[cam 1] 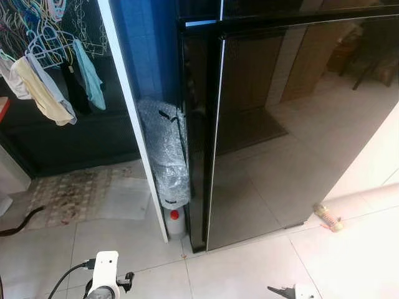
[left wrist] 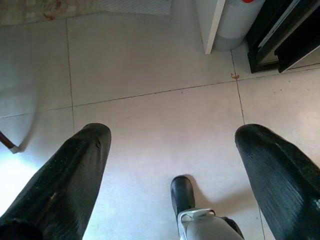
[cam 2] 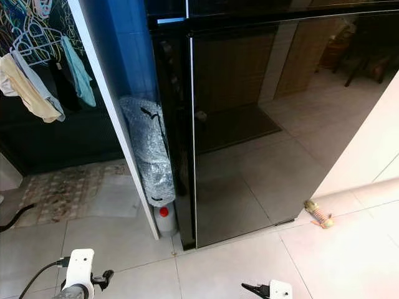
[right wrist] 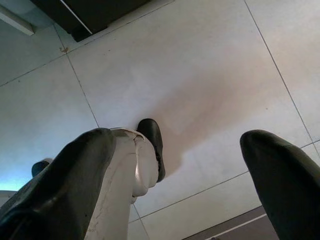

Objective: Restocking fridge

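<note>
Left gripper (left wrist: 172, 165) jaws apart over floor; fridge (cam 1: 280, 124) closed, wrapped roll (cam 1: 165, 156) beside

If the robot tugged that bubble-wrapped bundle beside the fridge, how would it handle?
The bubble-wrapped bundle looks soft-skinned, so the jaws would likely sink in and slip. It stands tall, wedged between the fridge and the white panel, so it would probably drag, then topple once freed.

Bright daylight across the pale floor tiles (cam 1: 249, 268), strongest toward the right. Glossy black fridge door (cam 1: 293, 124) mirroring a sunlit tiled room, with soft glare. Dim, shadowed corner at upper left around the hanging laundry (cam 1: 43, 81). Sharp overall, slight bending of straight lines at the edges. In the wrist views, black fingers (left wrist: 65, 185) close and blurred, soft shadows on floor, bluish flare in one corner.
</note>
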`<state>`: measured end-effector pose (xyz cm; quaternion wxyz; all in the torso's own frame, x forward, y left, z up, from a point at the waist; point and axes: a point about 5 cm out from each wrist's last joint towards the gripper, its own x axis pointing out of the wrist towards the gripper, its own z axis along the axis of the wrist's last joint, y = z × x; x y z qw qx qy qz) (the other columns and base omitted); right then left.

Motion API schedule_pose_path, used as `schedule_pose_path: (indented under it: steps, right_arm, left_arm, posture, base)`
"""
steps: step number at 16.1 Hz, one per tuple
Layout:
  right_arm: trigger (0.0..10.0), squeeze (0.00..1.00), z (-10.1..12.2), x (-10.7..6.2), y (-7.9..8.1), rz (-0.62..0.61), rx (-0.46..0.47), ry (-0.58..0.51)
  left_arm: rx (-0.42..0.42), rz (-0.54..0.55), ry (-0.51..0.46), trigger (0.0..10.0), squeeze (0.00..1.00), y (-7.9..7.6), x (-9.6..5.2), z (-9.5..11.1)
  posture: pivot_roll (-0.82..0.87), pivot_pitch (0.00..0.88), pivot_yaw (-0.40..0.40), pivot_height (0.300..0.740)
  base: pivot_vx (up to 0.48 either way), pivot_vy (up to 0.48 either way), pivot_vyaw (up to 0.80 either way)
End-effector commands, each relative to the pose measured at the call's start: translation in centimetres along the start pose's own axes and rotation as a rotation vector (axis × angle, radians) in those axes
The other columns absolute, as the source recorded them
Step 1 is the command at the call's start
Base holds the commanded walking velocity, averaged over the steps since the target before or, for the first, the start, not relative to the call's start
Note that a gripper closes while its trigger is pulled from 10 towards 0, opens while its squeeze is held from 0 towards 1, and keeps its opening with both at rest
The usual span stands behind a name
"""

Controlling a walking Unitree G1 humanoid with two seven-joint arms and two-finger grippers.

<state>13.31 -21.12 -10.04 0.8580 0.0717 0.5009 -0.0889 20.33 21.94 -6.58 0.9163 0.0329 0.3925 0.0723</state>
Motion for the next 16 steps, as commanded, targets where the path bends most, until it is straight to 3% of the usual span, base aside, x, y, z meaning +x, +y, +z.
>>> schedule_pose_path:
  steps: [1, 16]
  right_arm:
    - [10.0, 0.00, -0.05, -0.02, -0.21, -0.006, 0.009, 0.005]
    - [10.0, 0.00, -0.08, -0.03, -0.09, 0.012, -0.019, 0.007]
  left_arm:
    - [0.020, -0.004, 0.031, 10.0, 0.00, 0.21, -0.12, -0.61]
    - [0.028, -0.015, 0.029, 10.0, 0.00, 0.07, -0.13, -0.63]
  posture:
    - [-0.12, 0.000, 0.021, 0.740]
    - [-0.12, 0.000, 0.019, 0.740]
  base:
    - [0.000, -0.345, 0.00]
    - [0.000, -0.372, 0.00]
